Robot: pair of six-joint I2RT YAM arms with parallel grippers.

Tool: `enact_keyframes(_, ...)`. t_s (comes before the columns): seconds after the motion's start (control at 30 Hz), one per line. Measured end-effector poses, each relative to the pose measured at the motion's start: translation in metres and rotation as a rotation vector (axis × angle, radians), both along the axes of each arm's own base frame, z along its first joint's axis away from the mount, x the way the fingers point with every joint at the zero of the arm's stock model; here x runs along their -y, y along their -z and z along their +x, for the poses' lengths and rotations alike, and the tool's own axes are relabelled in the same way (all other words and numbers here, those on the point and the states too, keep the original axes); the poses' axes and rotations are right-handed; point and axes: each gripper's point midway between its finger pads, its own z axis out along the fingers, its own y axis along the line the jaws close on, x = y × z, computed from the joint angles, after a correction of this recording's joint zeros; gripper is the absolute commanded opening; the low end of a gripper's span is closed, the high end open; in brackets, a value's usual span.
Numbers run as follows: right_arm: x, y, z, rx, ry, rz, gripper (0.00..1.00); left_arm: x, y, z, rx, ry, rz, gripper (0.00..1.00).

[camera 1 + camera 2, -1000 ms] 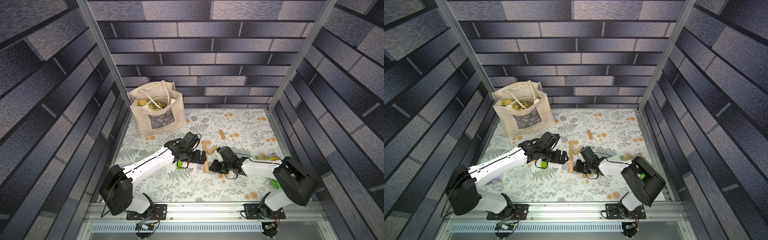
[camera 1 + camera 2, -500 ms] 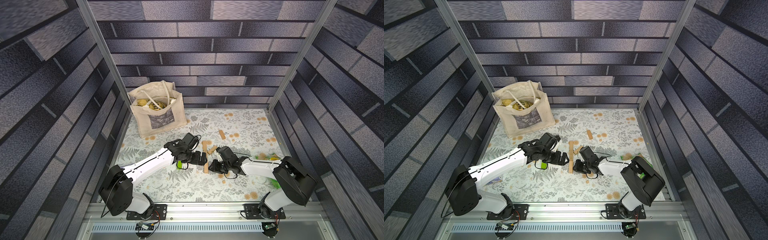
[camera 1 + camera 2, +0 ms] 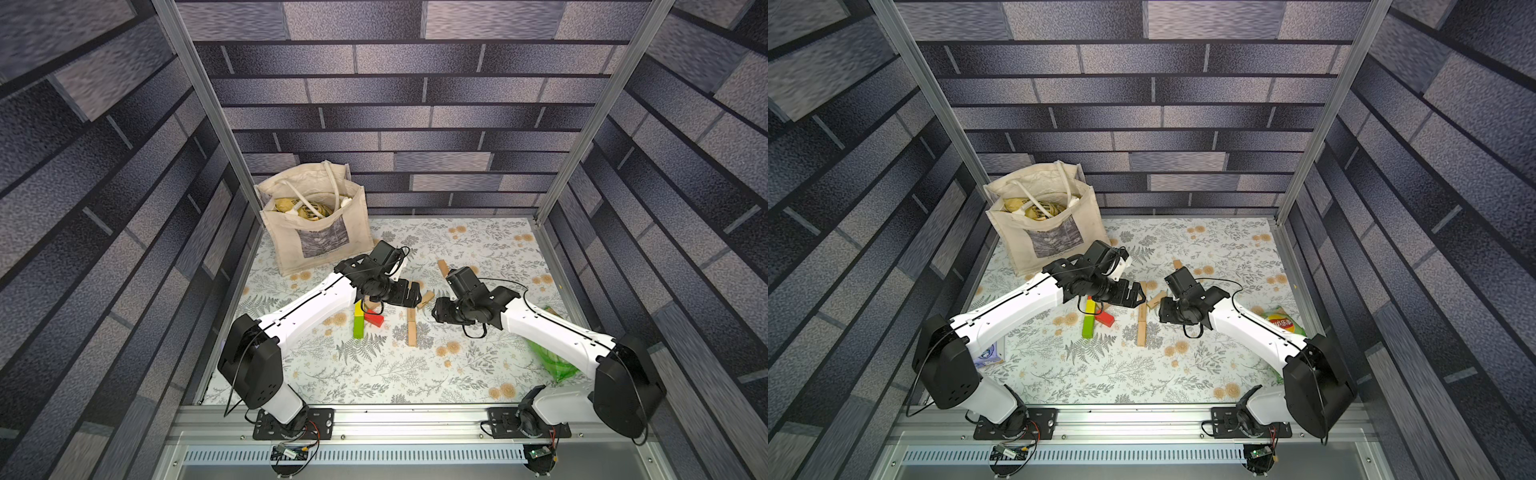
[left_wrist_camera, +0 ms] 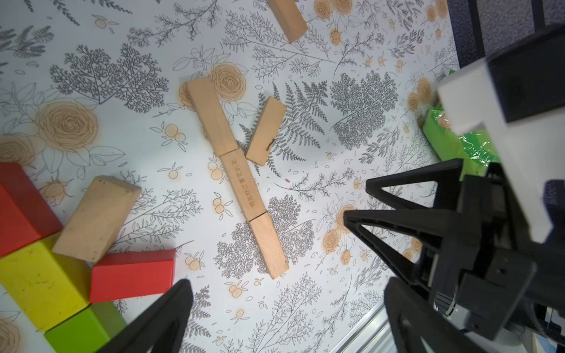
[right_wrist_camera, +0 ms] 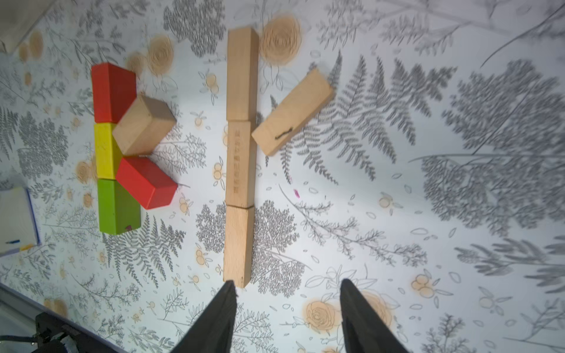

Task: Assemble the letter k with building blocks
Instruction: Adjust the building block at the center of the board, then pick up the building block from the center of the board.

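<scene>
Three plain wooden building blocks lie end to end in a straight line. A fourth plain block leans slanted against the line's middle. Both top views show this line. Beside it, red, yellow and green blocks form a column, with a plain block and a red one angled off it. My right gripper hangs open and empty by the line's end. Open and empty too, my left gripper hovers over the line's far part.
A loose plain block lies further back. At the back left stands a cloth tote bag. A green crisp packet lies under the right arm. A small white and blue carton sits near the left arm's base.
My right gripper's jaws have gone from shut to open. The blocks lie where they were.
</scene>
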Motion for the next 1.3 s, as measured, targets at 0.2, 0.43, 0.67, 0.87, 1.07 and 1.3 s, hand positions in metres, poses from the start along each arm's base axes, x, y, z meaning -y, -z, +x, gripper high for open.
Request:
enact_keyframes(0.2, 0.06, 0.011, 0.06, -0.04, 0.159, 0.003, 0.69, 0.018, 0.011, 0.035, 0.048, 0.105, 0.065, 0.99)
enact_keyframes(0.43, 0.052, 0.03, 0.094, -0.087, 0.1, 0.026, 0.72, 0.043, 0.041, 0.08, 0.061, 0.126, 0.127, 1.0)
enact_keyframes(0.67, 0.026, 0.027, 0.171, -0.011, -0.016, 0.005, 0.65, 0.011, 0.045, 0.093, -0.012, -0.01, 0.068, 1.0)
enact_keyframes(0.87, 0.022, 0.044, 0.2, -0.02, -0.073, -0.062, 0.56, -0.03, 0.024, 0.081, -0.058, -0.088, -0.04, 1.0)
enact_keyframes(1.07, 0.026, 0.076, 0.193, -0.102, -0.1, -0.105, 0.54, -0.02, 0.0, 0.07, -0.024, -0.045, -0.085, 1.0)
enact_keyframes(1.3, 0.029, 0.086, 0.189, -0.127, -0.118, -0.127, 0.44, -0.024, 0.005, 0.067, -0.043, -0.05, -0.081, 1.0)
